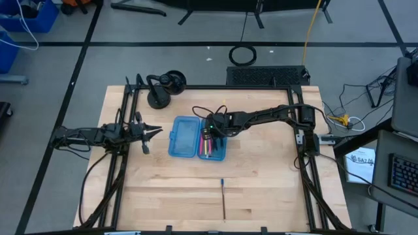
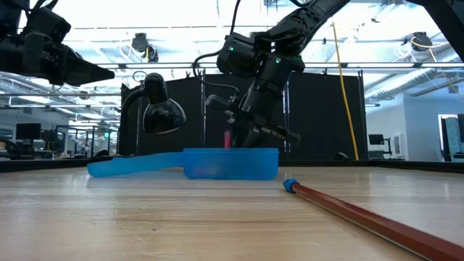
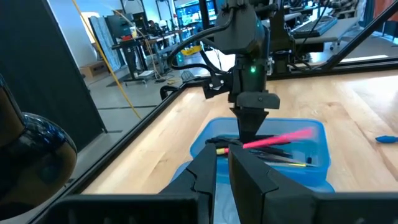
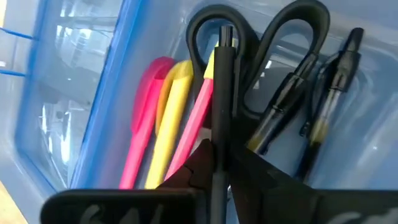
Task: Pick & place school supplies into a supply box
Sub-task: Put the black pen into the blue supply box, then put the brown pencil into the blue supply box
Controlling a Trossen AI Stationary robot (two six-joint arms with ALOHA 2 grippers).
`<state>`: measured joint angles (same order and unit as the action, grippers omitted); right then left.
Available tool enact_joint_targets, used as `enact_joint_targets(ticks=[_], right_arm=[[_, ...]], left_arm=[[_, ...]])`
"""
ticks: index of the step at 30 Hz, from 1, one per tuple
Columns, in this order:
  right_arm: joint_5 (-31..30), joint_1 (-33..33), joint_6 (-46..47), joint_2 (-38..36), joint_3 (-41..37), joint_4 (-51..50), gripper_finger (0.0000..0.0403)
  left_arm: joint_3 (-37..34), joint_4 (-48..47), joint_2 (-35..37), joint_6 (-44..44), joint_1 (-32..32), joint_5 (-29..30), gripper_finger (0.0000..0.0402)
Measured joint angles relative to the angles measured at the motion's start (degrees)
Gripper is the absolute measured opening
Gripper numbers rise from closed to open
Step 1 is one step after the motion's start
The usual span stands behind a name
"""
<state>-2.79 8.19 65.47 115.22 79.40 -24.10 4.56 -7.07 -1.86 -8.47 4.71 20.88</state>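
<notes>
The supply box (image 1: 185, 137) lies open mid-table, a translucent blue case. Its right half (image 4: 81, 93) holds pink, yellow and red-pink pens (image 4: 168, 106), black-handled scissors (image 4: 292, 25) and black pens (image 4: 329, 81). One pink pen (image 3: 283, 137) lies tilted there. My right gripper (image 1: 210, 130) is over that half, pointing down into it, shut on a black pen (image 4: 222, 87). A brown pencil with a blue tip (image 1: 223, 199) lies flat on the table toward the near edge. My left gripper (image 1: 157, 132) hovers slightly open, left of the box. My right gripper pinches the black pen between its two fingers (image 4: 199, 165). The pen's shaft (image 4: 221, 124) runs along the fingers and sticks out past their tips. The fingers come from above, slanting down into the box. The pen's free end (image 4: 225, 34) is over the scissors' handles; whether it touches them I cannot tell.
A black round-based lamp stand (image 1: 163, 88) sits at the far left of the table, behind the box. The black frame rails (image 1: 124, 104) run along the table's edges. Bare wood lies on either side of the pencil near the front edge.
</notes>
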Motion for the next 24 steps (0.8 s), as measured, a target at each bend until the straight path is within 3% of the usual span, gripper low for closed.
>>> enact_joint_targets(ticks=[16,24], right_arm=[[-2.1,-0.8,-1.3,-4.3,-0.5,2.5,0.0099],[-3.6,-4.8,-8.2,-14.6,-0.5,3.9,0.01]], left_arm=[[0.0,0.0,0.0,0.3,0.0,-0.4,0.0047],[0.0,-0.4,0.0,0.0,0.0,-0.4,0.0047]])
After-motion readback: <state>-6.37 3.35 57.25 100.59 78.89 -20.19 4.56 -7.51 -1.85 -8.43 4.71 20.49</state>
